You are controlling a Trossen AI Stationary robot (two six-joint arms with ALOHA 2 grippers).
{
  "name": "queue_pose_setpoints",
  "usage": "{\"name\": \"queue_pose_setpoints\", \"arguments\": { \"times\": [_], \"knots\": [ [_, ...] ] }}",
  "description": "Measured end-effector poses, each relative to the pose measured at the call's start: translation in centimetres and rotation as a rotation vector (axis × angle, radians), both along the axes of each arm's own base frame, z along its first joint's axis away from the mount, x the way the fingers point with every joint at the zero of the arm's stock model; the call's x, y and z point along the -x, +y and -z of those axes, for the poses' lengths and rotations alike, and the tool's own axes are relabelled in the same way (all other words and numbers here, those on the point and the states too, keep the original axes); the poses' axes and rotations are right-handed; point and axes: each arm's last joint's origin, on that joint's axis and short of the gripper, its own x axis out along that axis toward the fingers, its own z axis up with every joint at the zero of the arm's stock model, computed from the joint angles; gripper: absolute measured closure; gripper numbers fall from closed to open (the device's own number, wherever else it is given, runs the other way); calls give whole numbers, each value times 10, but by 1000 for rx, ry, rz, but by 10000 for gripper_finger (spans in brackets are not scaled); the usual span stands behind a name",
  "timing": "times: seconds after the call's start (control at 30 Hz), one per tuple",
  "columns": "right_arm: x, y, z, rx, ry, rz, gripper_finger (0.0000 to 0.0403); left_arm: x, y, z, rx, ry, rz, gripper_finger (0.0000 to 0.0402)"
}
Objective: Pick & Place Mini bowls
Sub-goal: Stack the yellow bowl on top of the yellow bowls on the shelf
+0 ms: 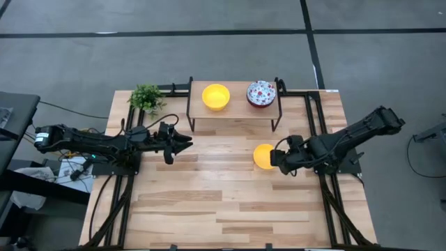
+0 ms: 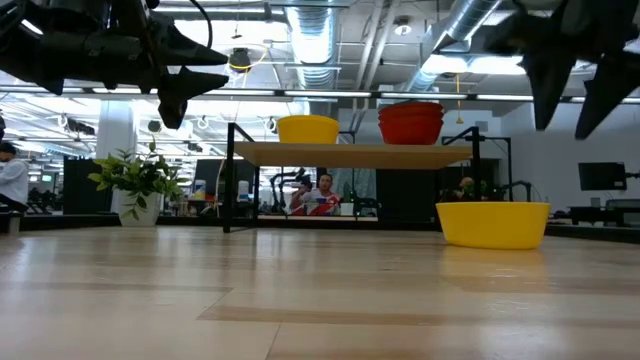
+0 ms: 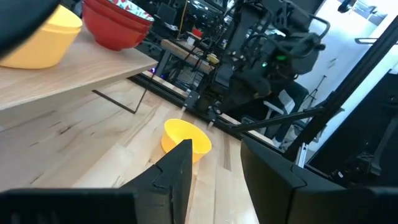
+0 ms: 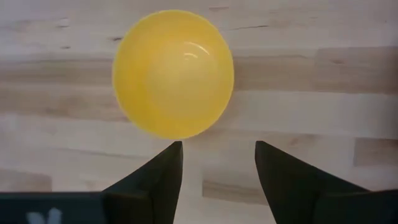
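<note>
I am hovering my right end effector (image 4: 217,163) above the tabletop (image 1: 209,202), fingers apart and gripping nothing. The yellow mini bowl (image 4: 173,73) is sitting upright just beyond the fingertips, at roughly 3 o'clock from tabletop centre. Step in hand, judged: approach for pickup. Next move calls for descending and straddling the rim. My left end effector (image 1: 182,142) is waiting at 9 o'clock, fingers apart, empty.

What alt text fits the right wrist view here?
A plain yellow mini bowl sits upright on the pale wooden table, seen from straight above. The right gripper hovers over the table just beside it, jaws open and empty.
</note>
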Motion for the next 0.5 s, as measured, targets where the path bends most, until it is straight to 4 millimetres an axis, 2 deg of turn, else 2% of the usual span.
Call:
{"name": "queue_pose_setpoints", "arguments": {
  "times": [0.23,0.5],
  "knots": [
    [-1,-20,31,-3,-10,68,231,0,0,-1,0,-10,9,266],
    [2,-47,56,-50,20,77,221,0,-1,-2,-1,-17,32,266]
  ]
}}
